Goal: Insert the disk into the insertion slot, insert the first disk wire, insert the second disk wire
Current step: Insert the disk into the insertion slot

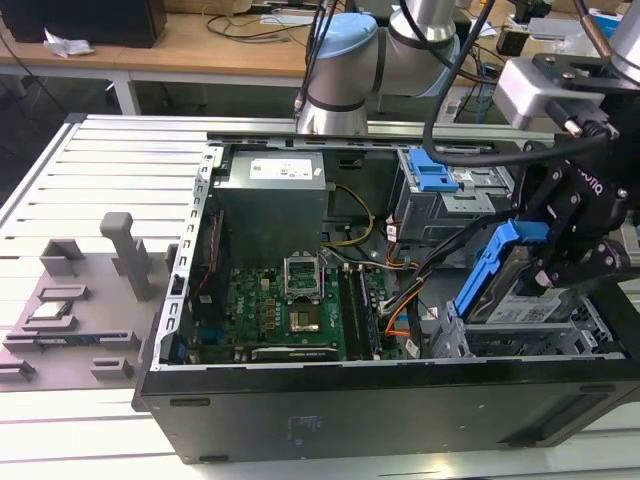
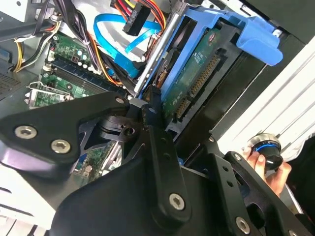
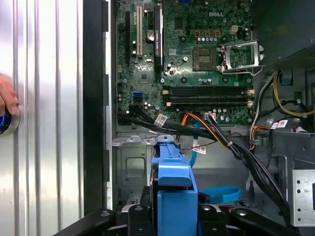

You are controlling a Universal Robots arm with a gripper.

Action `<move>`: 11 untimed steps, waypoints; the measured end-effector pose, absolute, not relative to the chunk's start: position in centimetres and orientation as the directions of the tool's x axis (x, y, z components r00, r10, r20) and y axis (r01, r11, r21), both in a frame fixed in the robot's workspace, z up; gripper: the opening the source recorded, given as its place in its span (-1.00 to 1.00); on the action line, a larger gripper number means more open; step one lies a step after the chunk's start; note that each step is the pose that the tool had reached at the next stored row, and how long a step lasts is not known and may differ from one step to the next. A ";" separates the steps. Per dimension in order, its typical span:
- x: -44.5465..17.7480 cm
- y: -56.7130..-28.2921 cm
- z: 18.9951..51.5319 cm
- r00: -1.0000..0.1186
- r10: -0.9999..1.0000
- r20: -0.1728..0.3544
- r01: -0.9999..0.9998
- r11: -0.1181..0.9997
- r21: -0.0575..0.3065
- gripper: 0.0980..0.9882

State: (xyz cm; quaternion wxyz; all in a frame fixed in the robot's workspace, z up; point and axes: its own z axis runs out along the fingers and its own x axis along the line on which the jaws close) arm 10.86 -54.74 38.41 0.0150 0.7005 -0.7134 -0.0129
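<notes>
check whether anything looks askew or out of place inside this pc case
The disk stands out: it is tilted steeply, one end raised, above the insertion slot rather than lying flat in it, held by the gripper with its jaws shut on it. Loose wires trail beside it, unplugged. Nothing looks damaged.

Exterior view: high, oblique, mid-range, looking down into open computer case [image 1: 300,400] on slatted table [image 1: 100,170]. First wrist view: close, facing straight down onto motherboard [image 3: 197,73]. Second wrist view: very close, angled along disk [image 2: 197,73] underside. All three share motherboard, disk.
</notes>
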 end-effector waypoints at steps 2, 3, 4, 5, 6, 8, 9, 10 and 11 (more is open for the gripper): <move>10.9 -54.7 38.4 -0.018 -1.000 0.003 -0.999 0.018 0.039 -0.42; 10.9 -54.7 38.4 -0.018 -1.000 0.003 -0.999 0.018 0.039 -0.42; 10.9 -54.7 38.4 -0.018 -1.000 0.003 -0.999 0.018 0.039 -0.42; 10.9 -54.7 38.4 -0.018 -1.000 0.004 -0.999 0.018 0.039 -0.39; 10.9 -54.7 38.4 -0.018 -1.000 0.004 -0.999 0.018 0.039 -0.25; 10.9 -54.7 38.4 -0.018 -1.000 0.003 -0.999 0.018 0.039 -0.25; 10.9 -54.7 38.4 -0.018 -1.000 0.003 -0.999 0.018 0.039 -0.25; 10.9 -54.7 38.4 -0.018 -1.000 0.003 -0.999 0.018 0.039 -0.25; 10.9 -54.7 38.4 -0.018 -1.000 0.003 -0.999 0.018 0.039 -0.28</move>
